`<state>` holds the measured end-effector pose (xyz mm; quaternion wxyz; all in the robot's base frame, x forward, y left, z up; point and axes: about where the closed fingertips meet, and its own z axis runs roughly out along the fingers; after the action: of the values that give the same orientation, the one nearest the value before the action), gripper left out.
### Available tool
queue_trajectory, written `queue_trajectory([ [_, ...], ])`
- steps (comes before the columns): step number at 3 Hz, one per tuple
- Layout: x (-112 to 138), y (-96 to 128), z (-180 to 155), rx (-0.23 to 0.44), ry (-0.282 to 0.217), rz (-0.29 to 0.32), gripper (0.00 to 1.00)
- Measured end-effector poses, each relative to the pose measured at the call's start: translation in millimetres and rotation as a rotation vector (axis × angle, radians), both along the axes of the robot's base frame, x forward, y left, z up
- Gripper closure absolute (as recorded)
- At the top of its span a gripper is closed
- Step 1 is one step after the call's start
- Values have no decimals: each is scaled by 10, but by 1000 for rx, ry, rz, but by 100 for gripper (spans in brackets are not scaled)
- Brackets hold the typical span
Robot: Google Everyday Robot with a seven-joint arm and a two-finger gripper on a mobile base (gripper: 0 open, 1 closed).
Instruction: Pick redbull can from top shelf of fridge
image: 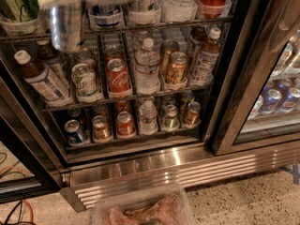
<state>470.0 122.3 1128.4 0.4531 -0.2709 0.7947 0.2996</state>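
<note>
The redbull can (65,27), a slim silver can and blurred, hangs in front of the top shelf's thin front rail (164,25) at the upper left. My gripper (63,1) is a pale blurred shape at the top edge, right above the can and shut on its upper part. The top shelf holds clear round cups (213,9) with bottles and cans. The fridge (187,170) stands open, its ribbed steel base grille at the bottom.
Lower wire racks hold a red cola can (117,76), a water bottle (147,67) and a tea bottle (42,78). A black door frame (243,78) stands on the right with a closed glass door beyond. A clear plastic bin (140,210) sits on the floor in front.
</note>
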Motion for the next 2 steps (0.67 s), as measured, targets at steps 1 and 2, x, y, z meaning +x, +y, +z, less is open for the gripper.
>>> queue_trajectory([
  [1, -133, 390, -718, 36, 160, 113, 100],
  [2, -187, 417, -701, 37, 162, 118, 100],
])
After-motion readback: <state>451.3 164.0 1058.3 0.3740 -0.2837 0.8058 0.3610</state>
